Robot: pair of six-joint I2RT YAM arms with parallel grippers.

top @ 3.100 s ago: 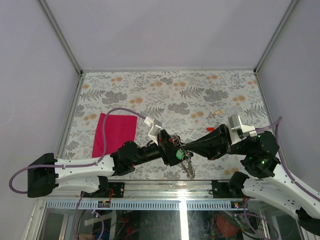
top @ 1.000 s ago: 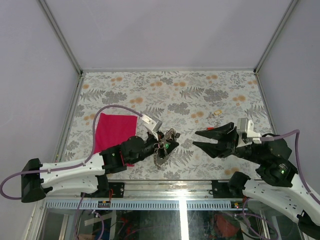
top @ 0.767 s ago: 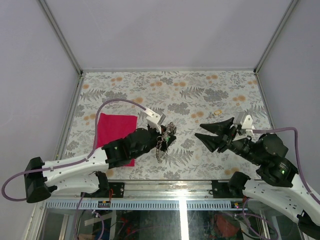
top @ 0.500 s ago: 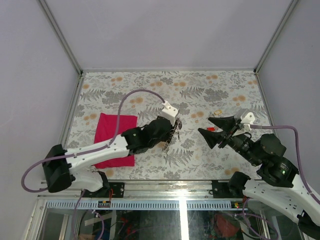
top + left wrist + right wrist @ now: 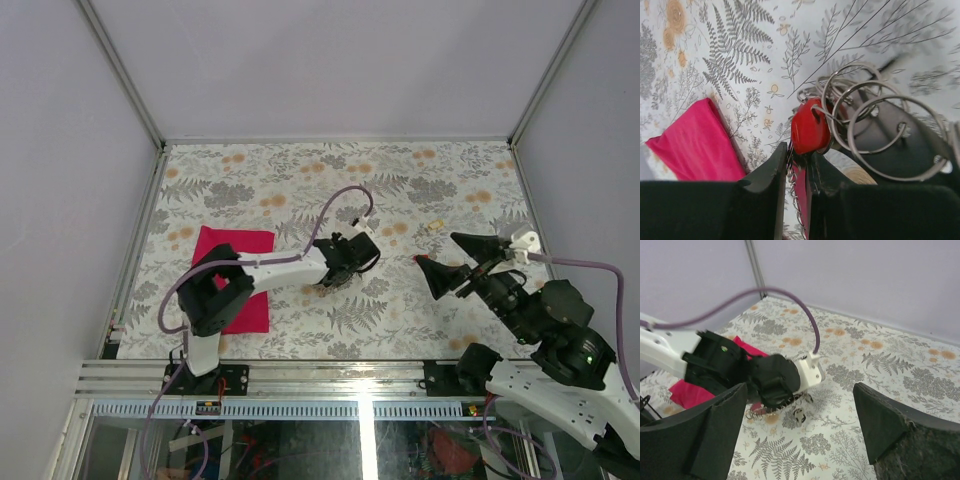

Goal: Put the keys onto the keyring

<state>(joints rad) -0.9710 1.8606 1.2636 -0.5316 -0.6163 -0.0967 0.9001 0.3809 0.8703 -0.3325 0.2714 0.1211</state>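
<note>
Top external: the L gripper [image 5: 343,268] sits near the table [image 5: 250,180] centre, nipped almost closed on the keyring [image 5: 335,279], a small tangle at its 6 o'clock. The R gripper [image 5: 438,250] is at 3 o'clock from it, well apart, jaws spread wide and holding nothing. Two items lie loose: a yellow key [image 5: 434,226] at 12 o'clock of the R gripper, and a red bit [image 5: 419,258], prob. another key, right by its lower finger. The cloth [image 5: 232,275] lies at 9 o'clock of the keyring, partly under the L arm. Left wrist: the fingers [image 5: 771,172] stand close together w/ chain links running between them. A red key [image 5: 809,131] sits just at their 12 o'clock, its head seemingly threaded on a ring. The keyring [image 5: 852,125] shows as several thin silver split rings overlapping at 3 o'clock of the red key, plus the chain. The cloth [image 5: 695,145] is at 9 o'clock. Right wrist: the R gripper [image 5: 799,390] fingers are far apart and frame the L gripper [image 5: 775,382]. The keyring [image 5: 797,412] is at the L gripper's 6 o'clock; can't tell if it touches the table. My read: partly done, at least one key on. The yellow key and prob. the red bit are left to add.
</note>
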